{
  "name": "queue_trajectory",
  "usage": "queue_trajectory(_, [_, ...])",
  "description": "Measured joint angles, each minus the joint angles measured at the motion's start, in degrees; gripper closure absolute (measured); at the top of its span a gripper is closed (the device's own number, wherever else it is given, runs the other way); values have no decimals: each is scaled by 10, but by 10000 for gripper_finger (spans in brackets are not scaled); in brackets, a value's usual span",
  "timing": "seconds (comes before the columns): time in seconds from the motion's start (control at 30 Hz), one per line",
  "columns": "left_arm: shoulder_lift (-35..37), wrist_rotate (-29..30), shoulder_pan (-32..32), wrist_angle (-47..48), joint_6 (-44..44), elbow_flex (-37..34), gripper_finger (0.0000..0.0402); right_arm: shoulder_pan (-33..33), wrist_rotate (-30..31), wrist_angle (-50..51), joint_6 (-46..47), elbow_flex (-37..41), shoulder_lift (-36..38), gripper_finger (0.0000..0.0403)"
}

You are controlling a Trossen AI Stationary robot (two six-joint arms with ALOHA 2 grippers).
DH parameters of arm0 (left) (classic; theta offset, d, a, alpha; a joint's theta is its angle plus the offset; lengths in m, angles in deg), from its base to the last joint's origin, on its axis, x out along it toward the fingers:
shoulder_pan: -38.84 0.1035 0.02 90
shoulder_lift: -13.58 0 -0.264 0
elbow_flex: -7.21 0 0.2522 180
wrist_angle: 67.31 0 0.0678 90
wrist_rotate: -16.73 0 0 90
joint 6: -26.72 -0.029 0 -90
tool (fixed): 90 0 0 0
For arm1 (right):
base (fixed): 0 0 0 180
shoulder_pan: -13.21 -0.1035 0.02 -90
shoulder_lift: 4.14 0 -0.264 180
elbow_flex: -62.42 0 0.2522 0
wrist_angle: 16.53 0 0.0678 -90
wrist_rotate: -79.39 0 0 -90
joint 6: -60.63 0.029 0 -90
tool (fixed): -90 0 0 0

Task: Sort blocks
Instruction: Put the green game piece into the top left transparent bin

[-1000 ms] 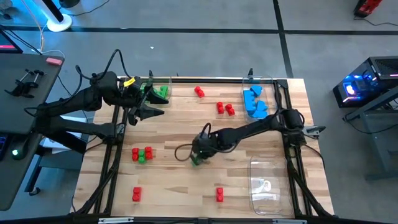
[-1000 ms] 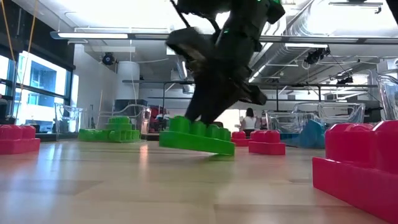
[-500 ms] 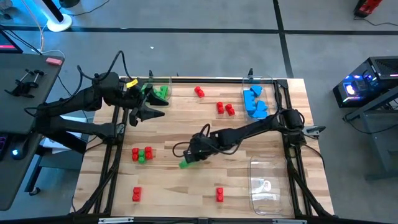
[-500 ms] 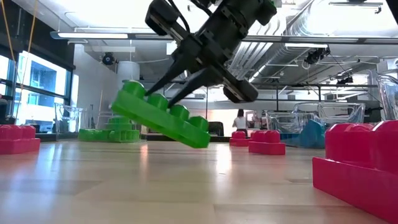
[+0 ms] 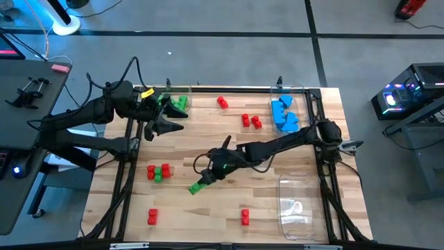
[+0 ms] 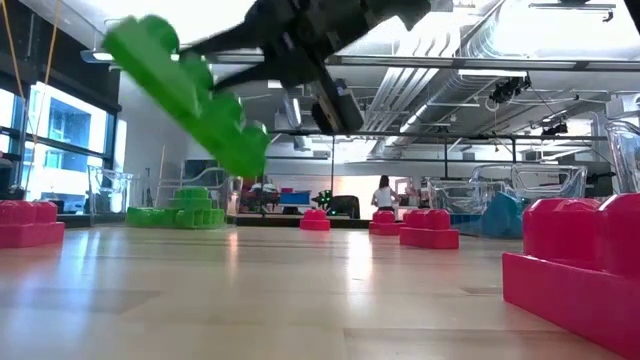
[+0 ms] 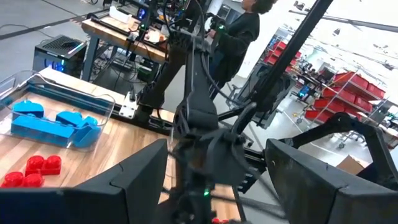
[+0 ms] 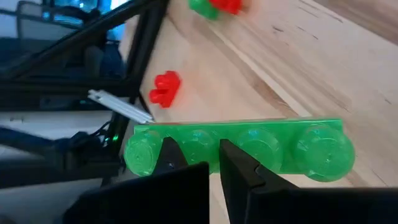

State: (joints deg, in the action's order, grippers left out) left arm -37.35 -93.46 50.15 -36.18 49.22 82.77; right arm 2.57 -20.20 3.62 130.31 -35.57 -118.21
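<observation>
High view — red blocks [image 5: 158, 172] flank the lifted green block [image 5: 198, 186].

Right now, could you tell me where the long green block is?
The long green block is held off the table in the right gripper, near the table's middle in the high view, between the red-and-green cluster and the arm.

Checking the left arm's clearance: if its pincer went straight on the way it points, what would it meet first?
Probably the right arm, which fills the middle of the left wrist view between the open left pincer's fingers. How far off it is I cannot tell.
</observation>
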Motion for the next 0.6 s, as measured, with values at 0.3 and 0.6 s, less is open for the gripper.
queue_trajectory(0.3, [35,-33,0,-123,14,0,145,52,30,-56,-69,0,40,403])
queue_trajectory(0.6, [88,-28,-1,-240,24,1,145,164,81,-203,-113,0,35,403])
